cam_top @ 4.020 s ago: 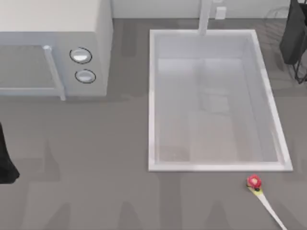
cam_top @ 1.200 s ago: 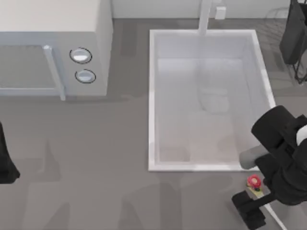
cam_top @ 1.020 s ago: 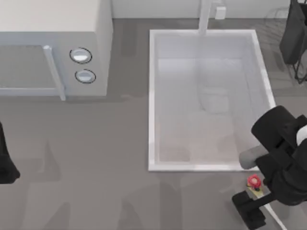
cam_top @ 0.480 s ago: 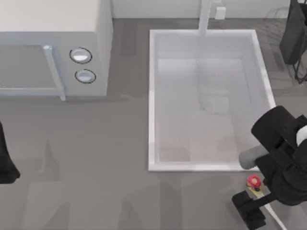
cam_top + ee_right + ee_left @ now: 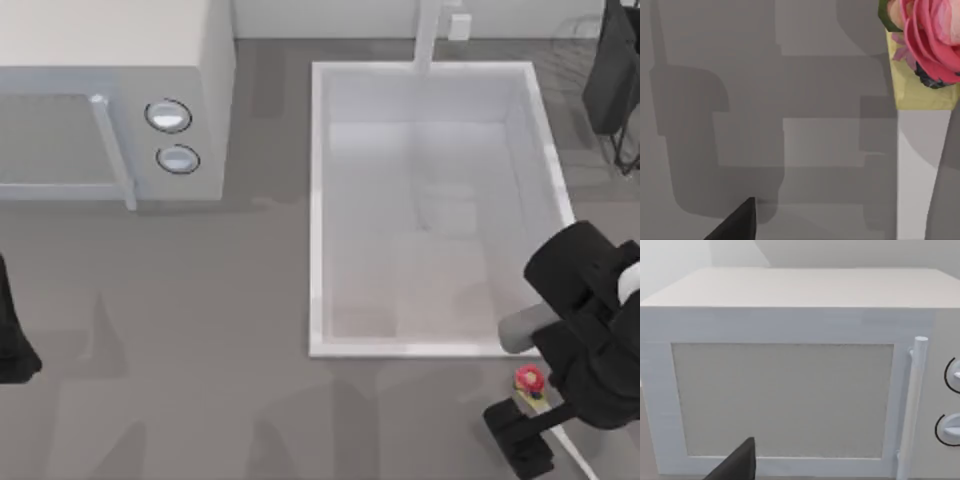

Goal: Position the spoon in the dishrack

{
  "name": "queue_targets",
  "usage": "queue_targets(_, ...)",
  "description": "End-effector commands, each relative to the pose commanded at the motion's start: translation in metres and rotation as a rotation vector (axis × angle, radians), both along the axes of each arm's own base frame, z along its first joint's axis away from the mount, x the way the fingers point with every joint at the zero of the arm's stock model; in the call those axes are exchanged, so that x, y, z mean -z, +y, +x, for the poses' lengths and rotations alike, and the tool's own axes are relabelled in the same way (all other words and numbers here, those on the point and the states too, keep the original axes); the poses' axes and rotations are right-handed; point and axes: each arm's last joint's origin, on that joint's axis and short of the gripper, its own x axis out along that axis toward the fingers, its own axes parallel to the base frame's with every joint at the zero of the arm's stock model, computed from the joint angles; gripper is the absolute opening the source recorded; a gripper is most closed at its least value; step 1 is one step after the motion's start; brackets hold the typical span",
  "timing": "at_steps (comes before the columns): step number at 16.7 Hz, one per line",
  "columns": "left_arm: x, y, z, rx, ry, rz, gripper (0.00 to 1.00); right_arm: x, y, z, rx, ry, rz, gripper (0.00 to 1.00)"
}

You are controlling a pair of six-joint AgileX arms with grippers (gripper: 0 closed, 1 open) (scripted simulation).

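Observation:
The spoon (image 5: 529,380) lies on the grey table just in front of the sink's front right corner, its red head toward the sink and its cream handle running under my right arm. In the right wrist view the spoon (image 5: 922,55) is close up, flat on the table. My right gripper (image 5: 542,430) hangs low over the handle, open, with one dark fingertip (image 5: 740,222) standing aside from the spoon. The dishrack (image 5: 628,150) of thin dark rods sits at the far right edge. My left arm (image 5: 12,340) stays parked at the left edge.
A large white sink basin (image 5: 318,210) with a faucet (image 5: 428,35) fills the middle right. A white microwave (image 5: 110,100) stands at the back left; its door and handle (image 5: 912,405) face the left wrist camera. Open grey tabletop spans the front left.
Four seconds ago the spoon lay alone; my right arm has since come in over its handle. Over the last second the arm has barely shifted and the spoon has not moved.

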Motion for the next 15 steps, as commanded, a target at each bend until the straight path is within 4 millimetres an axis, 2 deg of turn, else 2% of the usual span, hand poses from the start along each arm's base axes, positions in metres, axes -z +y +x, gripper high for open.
queue_targets(1, 0.0, 0.0, 0.0, 0.0, 0.0, 0.0, 1.0, 0.0, 0.0, 0.0, 0.0, 0.0, 0.0, 0.0)
queue_targets(2, 0.0, 0.0, 0.0, 0.0, 0.0, 0.0, 1.0, -0.022, 0.001, 0.001, 0.003, -0.032, 0.014, 0.0)
queue_targets(4, 0.0, 0.0, 0.0, 0.0, 0.0, 0.0, 1.0, -0.025, 0.002, 0.003, 0.001, -0.034, 0.015, 0.0)
queue_targets(7, 0.0, 0.0, 0.0, 0.0, 0.0, 0.0, 1.0, -0.049, 0.009, 0.013, -0.002, -0.042, 0.02, 0.0)
queue_targets(11, 0.0, 0.0, 0.0, 0.0, 0.0, 0.0, 1.0, -0.105, 0.015, 0.022, -0.001, -0.01, 0.001, 0.0)
queue_targets(15, 0.0, 0.0, 0.0, 0.0, 0.0, 0.0, 1.0, -0.173, 0.01, 0.014, 0.0, 0.011, -0.011, 0.0)
